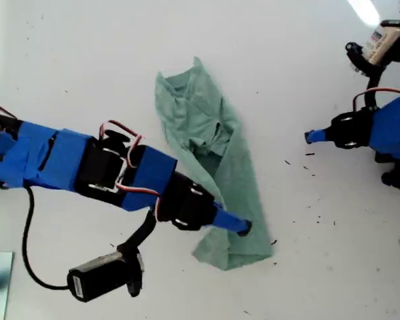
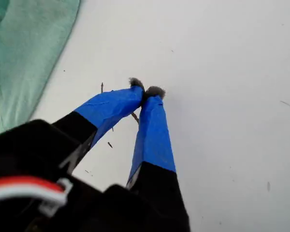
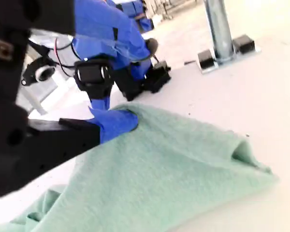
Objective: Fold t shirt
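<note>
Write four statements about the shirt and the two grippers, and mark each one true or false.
1. The t shirt lies spread flat with both sleeves out. False: it is bunched into a long crumpled strip.
2. My first gripper is shut over bare table, holding nothing. True.
3. My second gripper has its tip at the shirt. True.
4. My first gripper touches the shirt. False: it is well clear of the cloth.

soft matt cloth t shirt (image 1: 213, 160), smooth glossy white table (image 1: 87, 67)
</note>
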